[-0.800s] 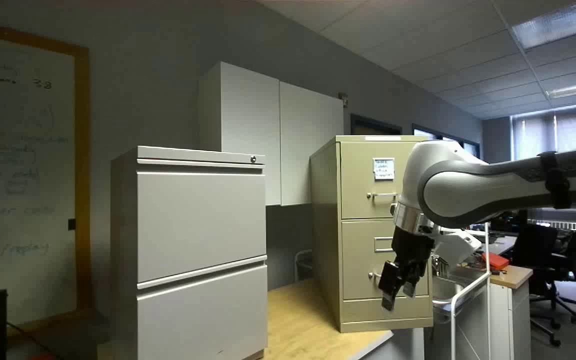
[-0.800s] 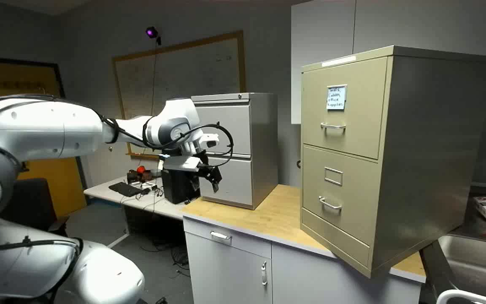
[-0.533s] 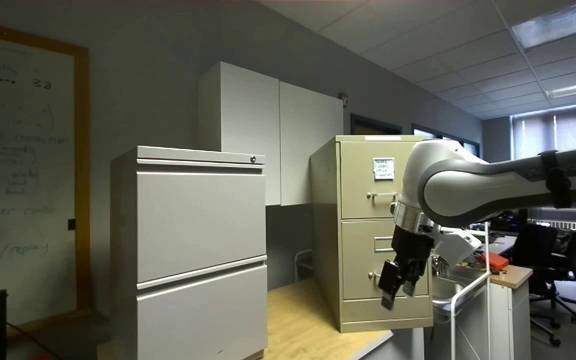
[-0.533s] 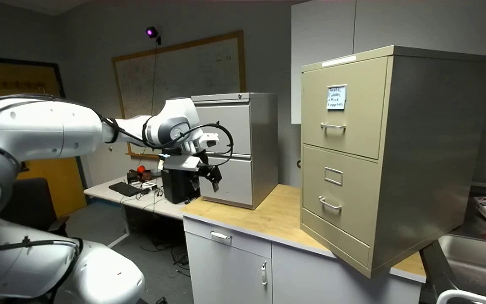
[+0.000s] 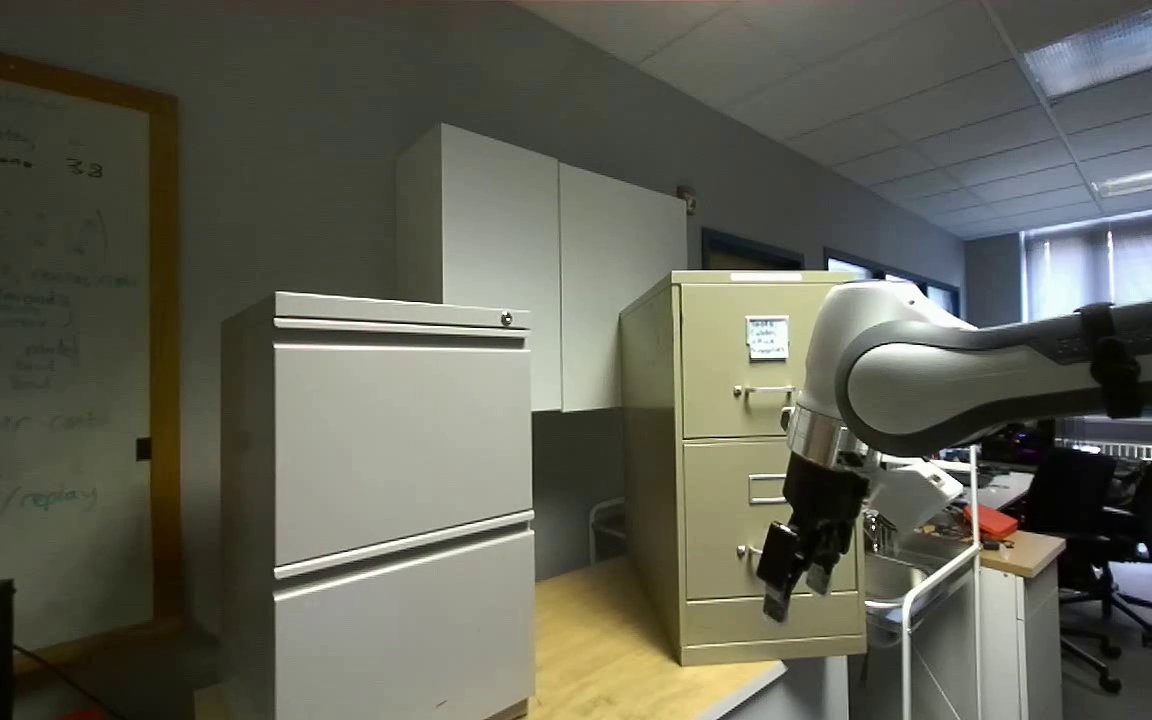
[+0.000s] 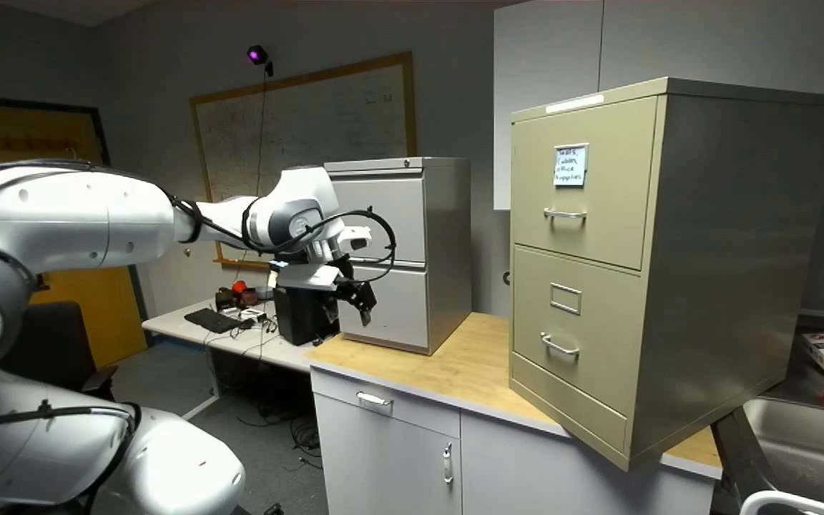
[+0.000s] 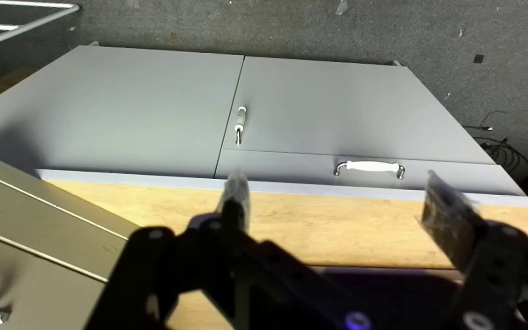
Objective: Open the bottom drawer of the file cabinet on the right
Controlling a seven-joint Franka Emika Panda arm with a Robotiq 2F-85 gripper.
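hovering robotiq gripper (image 7: 339,197) apart from tan file cabinet (image 6: 677,265) and light-grey two-drawer cabinet (image 5: 401,440); spreading fingers (image 7: 452,229) wide, gripping nothing. in both exterior views, showing bottom drawer (image 6: 598,329) sitting closed and flush under upper drawer (image 6: 616,186) with handwritten label card (image 6: 571,165), in tan file cabinet standing on wood countertop (image 6: 469,365), jutting past its front edge.

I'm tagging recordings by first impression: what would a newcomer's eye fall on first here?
Probably the tan file cabinet, its front corner jutting past the edge of the wood-toned countertop in an exterior view. Next, perhaps, the white robot arm entering from that view's left, its gripper open in the wrist view. A purple-lit device above the whiteboard also stands out.
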